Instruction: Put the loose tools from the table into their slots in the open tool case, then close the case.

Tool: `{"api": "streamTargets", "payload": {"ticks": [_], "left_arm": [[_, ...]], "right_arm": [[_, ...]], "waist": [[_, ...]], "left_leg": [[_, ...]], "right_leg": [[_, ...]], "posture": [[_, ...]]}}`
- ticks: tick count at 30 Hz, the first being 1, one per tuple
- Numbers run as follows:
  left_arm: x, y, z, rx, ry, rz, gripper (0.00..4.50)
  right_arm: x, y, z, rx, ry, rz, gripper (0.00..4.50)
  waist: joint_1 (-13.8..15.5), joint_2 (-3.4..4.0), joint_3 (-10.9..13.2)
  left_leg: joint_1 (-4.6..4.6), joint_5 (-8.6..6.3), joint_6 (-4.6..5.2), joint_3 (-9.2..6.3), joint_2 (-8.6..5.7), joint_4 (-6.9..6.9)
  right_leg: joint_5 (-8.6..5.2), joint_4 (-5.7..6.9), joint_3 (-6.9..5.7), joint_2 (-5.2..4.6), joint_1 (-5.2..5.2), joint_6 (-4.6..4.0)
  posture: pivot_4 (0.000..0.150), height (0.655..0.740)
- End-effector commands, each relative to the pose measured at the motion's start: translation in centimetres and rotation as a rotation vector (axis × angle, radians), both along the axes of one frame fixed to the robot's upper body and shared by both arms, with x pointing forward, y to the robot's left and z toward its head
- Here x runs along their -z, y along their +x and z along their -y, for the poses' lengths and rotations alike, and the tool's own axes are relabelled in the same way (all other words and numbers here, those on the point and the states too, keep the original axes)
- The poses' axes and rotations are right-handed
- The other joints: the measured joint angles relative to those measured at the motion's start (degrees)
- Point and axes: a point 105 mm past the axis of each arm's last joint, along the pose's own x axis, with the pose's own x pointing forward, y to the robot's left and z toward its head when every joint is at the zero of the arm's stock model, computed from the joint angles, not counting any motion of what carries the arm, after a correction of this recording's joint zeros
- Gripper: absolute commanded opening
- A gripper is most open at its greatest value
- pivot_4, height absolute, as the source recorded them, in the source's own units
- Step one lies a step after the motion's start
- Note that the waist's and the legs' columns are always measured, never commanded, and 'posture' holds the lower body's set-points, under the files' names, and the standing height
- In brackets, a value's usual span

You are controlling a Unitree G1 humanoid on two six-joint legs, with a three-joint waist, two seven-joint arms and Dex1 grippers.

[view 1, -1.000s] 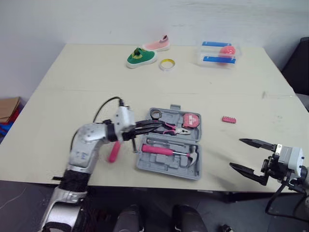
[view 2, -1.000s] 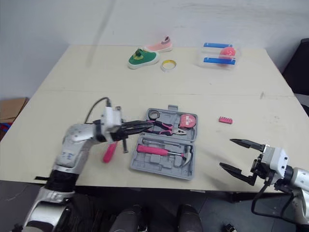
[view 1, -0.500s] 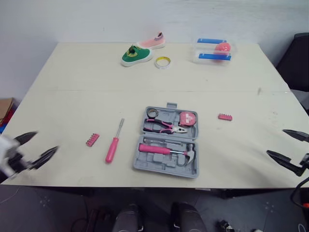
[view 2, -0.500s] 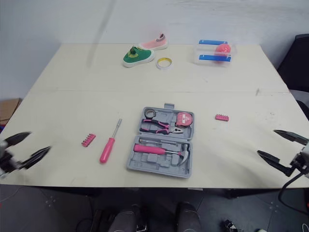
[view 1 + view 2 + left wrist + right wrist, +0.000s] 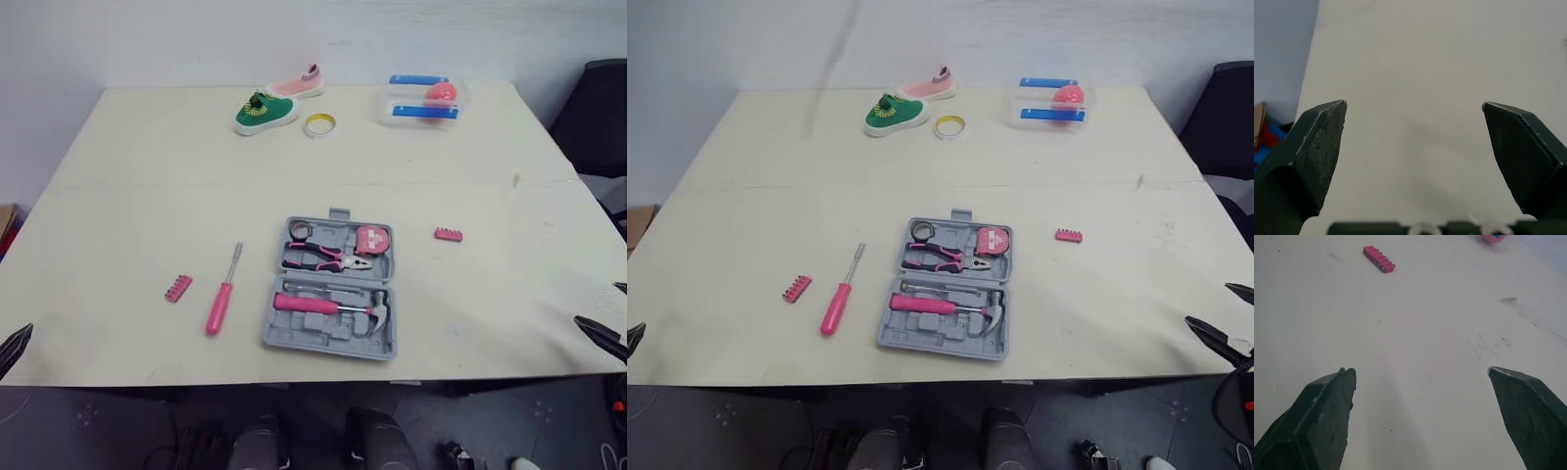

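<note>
The open tool case (image 5: 294,339) lies near the worktop's (image 5: 147,147) front edge, with the pink screwdriver (image 5: 217,308) and a bit strip (image 5: 177,288) loose at its nine o'clock and a second bit strip (image 5: 448,234) at two o'clock. The left end effector (image 5: 1413,105) and right end effector (image 5: 1422,372) both gape wide and empty, seemingly readied for picking.

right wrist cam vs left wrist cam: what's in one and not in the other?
Right wrist: a pink bit holder and dark scuff marks on the table. Left wrist: the table's edge, with cardboard past it. Both: bare cream tabletop between open black fingers, those of the right gripper and the left gripper.
</note>
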Motion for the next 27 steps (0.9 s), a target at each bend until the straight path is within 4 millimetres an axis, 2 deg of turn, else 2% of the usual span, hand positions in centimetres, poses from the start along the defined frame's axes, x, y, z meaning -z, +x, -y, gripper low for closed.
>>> {"api": "streamTargets", "payload": {"ticks": [1,9,12,15,18,21,24,27], "left_arm": [[-1.4,1.7,3.3,0.104,-0.012,0.053,4.49],[-2.3,4.6,8.9,0.225,-0.159,0.014,4.49],[-1.3,5.5,10.8,0.294,-0.209,-0.043,4.49],[0.6,6.4,11.1,0.305,-0.223,-0.087,4.49],[2.3,7.4,11.8,0.327,-0.239,-0.106,4.49],[4.3,8.2,11.0,0.279,-0.168,-0.177,4.49],[4.6,9.4,10.9,0.263,-0.198,-0.143,4.49],[5.7,9.9,12.2,0.332,-0.204,-0.185,4.49]], "right_arm": [[-0.8,1.7,-3.0,-0.154,0.051,0.063,4.50],[-3.0,3.5,-10.1,-0.410,0.141,0.164,4.50],[-3.8,3.3,-14.4,-0.557,0.186,0.192,4.50],[-4.1,2.9,-17.1,-0.645,0.208,0.189,4.50],[-5.0,2.9,-18.9,-0.702,0.225,0.209,4.50],[-5.1,2.6,-19.8,-0.747,0.211,0.204,4.50],[-5.3,2.3,-20.5,-0.776,0.217,0.205,4.50],[-5.5,1.9,-21.8,-0.815,0.237,0.200,4.50]], "waist": [[-0.2,0.01,0.0],[0.5,0.05,0.0],[0.6,0.05,0.0],[0.7,0.06,0.0],[0.7,0.06,0.0],[0.7,0.04,0.0],[0.7,0.00,0.0],[0.7,0.01,0.0]], "left_leg": [[0.00,0.01,-0.01,0.00,0.00,0.01],[-0.01,0.29,-0.43,0.01,-0.02,0.03],[-0.01,0.35,-0.41,-0.01,-0.02,0.05],[0.00,0.40,-0.37,-0.02,-0.03,0.05],[-0.01,0.41,-0.37,-0.02,-0.05,0.06],[-0.02,0.42,-0.38,-0.02,-0.07,0.06],[-0.05,0.43,-0.41,-0.02,-0.06,0.03],[-0.07,0.44,-0.40,-0.02,-0.06,0.03]], "right_leg": [[0.00,0.02,0.01,0.00,0.00,0.00],[-0.01,0.26,0.01,0.02,-0.04,-0.01],[-0.01,0.32,0.00,0.03,-0.02,-0.01],[-0.01,0.42,0.00,0.03,-0.04,-0.01],[-0.01,0.47,0.02,0.03,-0.10,-0.01],[-0.01,0.46,0.01,0.03,-0.10,-0.01],[-0.02,0.44,-0.01,0.05,-0.14,-0.04],[-0.02,0.44,-0.03,0.04,-0.15,-0.04]], "posture": [[0.150,0.7400],[0.150,0.7400],[0.150,0.7400],[0.150,0.7400],[0.150,0.7400],[0.150,0.7400],[0.150,0.7400],[0.150,0.7400]]}}
